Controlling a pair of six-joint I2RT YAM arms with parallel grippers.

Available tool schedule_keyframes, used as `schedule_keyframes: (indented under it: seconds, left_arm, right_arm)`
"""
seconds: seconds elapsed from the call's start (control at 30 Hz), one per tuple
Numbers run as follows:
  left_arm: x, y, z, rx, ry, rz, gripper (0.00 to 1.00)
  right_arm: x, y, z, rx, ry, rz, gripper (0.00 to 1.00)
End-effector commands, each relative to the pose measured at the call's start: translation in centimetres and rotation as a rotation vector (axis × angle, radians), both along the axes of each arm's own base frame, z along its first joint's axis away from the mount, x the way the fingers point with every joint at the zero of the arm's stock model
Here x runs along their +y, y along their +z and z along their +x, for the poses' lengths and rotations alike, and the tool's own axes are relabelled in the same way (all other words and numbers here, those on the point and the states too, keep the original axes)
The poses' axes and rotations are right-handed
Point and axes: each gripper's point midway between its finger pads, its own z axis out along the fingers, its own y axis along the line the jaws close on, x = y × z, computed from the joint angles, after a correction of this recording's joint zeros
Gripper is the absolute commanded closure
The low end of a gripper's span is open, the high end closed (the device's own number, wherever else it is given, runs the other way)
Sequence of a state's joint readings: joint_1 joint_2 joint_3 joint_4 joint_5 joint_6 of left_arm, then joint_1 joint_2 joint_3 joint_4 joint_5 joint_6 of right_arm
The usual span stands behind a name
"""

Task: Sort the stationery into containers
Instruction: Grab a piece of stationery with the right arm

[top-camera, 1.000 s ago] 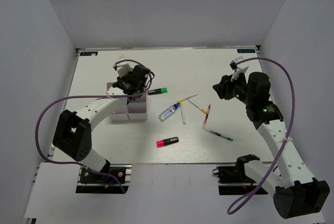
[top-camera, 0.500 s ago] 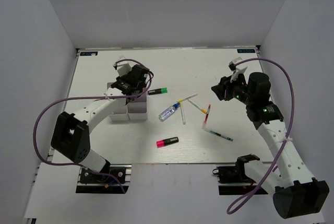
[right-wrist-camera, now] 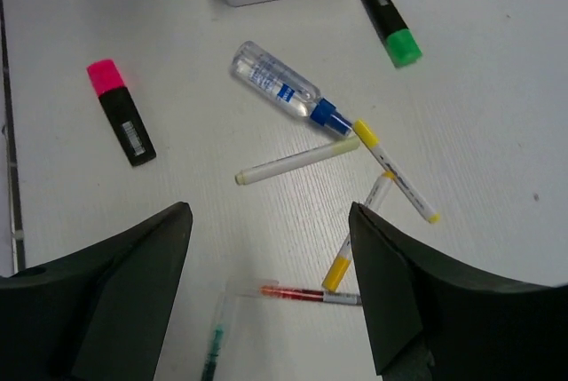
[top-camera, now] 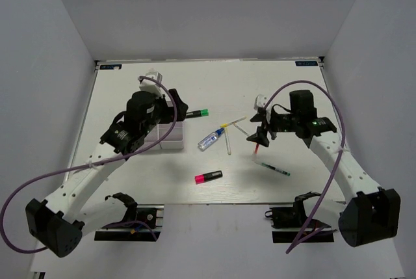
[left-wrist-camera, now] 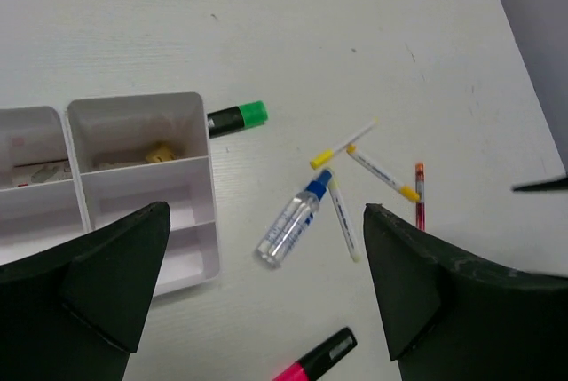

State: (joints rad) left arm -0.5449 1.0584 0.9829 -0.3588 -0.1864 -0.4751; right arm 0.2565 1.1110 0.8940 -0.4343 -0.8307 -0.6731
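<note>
The white divided tray lies left of centre, partly under my left arm. In the left wrist view the tray holds a small yellow item in one compartment. Loose on the table are a green-capped highlighter, a blue-capped clear tube, a pink-capped highlighter, thin white pens, a red pen and a green pen. My left gripper hangs open and empty above the tray's right edge. Over the pens my right gripper is open and empty too.
White walls close in the table on three sides. The table's far edge runs along the back. Purple cables loop from both arms. Another compartment of the tray holds a thin item.
My left gripper has opened wide and drawn back and up from the tray. The right gripper has opened further and swung left, over the pens.
</note>
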Motion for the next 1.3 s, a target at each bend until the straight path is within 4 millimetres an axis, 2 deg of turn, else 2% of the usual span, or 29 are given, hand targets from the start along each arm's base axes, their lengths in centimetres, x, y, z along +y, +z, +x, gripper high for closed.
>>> schedule_keyframes:
  seconds: [0.0,0.03,0.1,0.13,0.2,0.23,0.27,0.3,0.33,0.37,0.4,0.43,0.47,0.53,0.57,0.63,0.67,0.7,0.77,0.87,1.03,1.2,1.27]
  left_arm:
    - [-0.8,0.2,-2.1,-0.055,-0.181,0.071,0.0]
    - [0.0,0.0,-2.7,-0.063,-0.168,0.083,0.0]
    - [1.3,0.2,-3.0,-0.094,-0.126,0.111,0.0]
    - [1.9,0.1,-3.3,-0.1,-0.116,0.132,0.0]
    - [3.7,1.4,-4.0,-0.139,-0.054,0.145,0.0]
    - [4.3,1.2,-4.3,-0.146,-0.035,0.149,0.0]
    - [4.9,1.4,-4.7,-0.166,-0.018,0.154,0.0]
    - [6.0,2.4,-5.4,-0.211,0.015,0.137,0.0]
    - [6.5,1.9,-5.8,-0.217,0.023,0.148,0.0]
    - [6.9,2.1,-6.2,-0.233,0.034,0.141,0.0]
    - [7.1,2.6,-6.5,-0.258,0.037,0.126,0.0]
    - [7.3,2.4,-6.8,-0.264,0.038,0.122,0.0]
    - [7.6,3.3,-7.4,-0.298,0.043,0.101,0.0]
    - [7.8,3.5,-7.7,-0.315,0.045,0.09,0.0]
    - [7.9,3.7,-7.8,-0.323,0.047,0.086,0.0]
    - [7.9,3.5,-7.9,-0.315,0.045,0.09,0.0]
    - [7.8,3.7,-8.0,-0.323,0.038,0.083,0.0]
    - [7.8,3.7,-8.0,-0.323,0.038,0.083,0.0]
    - [7.9,3.9,-8.2,-0.332,0.039,0.078,0.0]
    - [8.0,4.2,-8.4,-0.341,0.04,0.072,0.0]
    - [8.0,4.2,-8.4,-0.341,0.04,0.072,0.0]
    - [8.0,4.2,-8.4,-0.341,0.04,0.072,0.0]
    - [8.1,4.0,-8.5,-0.341,0.04,0.072,0.0]
  right_arm:
    - [2.1,-0.9,-0.7,-0.237,0.287,-0.042,0.23]
    - [2.5,-1.3,-1.0,-0.242,0.319,-0.051,0.23]
    - [3.1,-3.4,0.0,-0.257,0.364,-0.107,0.23]
    - [4.0,-3.4,0.0,-0.307,0.42,-0.119,0.23]
    - [4.7,-5.4,1.3,-0.283,0.442,-0.173,0.24]
    - [5.4,-5.9,1.1,-0.318,0.499,-0.191,0.26]
    - [6.1,-5.8,2.0,-0.323,0.51,-0.201,0.26]
    - [6.5,-7.1,2.4,-0.307,0.523,-0.237,0.26]
    - [7.2,-7.3,2.5,-0.32,0.544,-0.25,0.26]
    - [7.9,-7.3,3.9,-0.343,0.538,-0.266,0.26]
    - [8.3,-8.0,4.2,-0.34,0.544,-0.289,0.26]
    - [8.7,-7.9,5.0,-0.363,0.539,-0.304,0.24]
    - [9.7,-8.3,5.2,-0.369,0.563,-0.31,0.24]
    - [10.5,-8.7,5.8,-0.362,0.579,-0.333,0.21]
    - [11.2,-10.1,5.7,-0.325,0.607,-0.347,0.2]
    - [11.7,-10.3,6.0,-0.314,0.619,-0.367,0.15]
    - [12.2,-11.5,5.8,-0.291,0.64,-0.378,0.15]
    - [12.5,-11.3,6.2,-0.296,0.634,-0.388,0.15]
    - [13.0,-12.3,6.1,-0.278,0.653,-0.409,0.15]
    - [13.2,-13.4,6.1,-0.252,0.672,-0.44,0.21]
    - [13.6,-14.2,6.0,-0.238,0.692,-0.466,0.24]
    - [13.5,-16.2,6.4,-0.215,0.686,-0.519,0.29]
    - [13.5,-17.0,6.4,-0.201,0.691,-0.534,0.34]
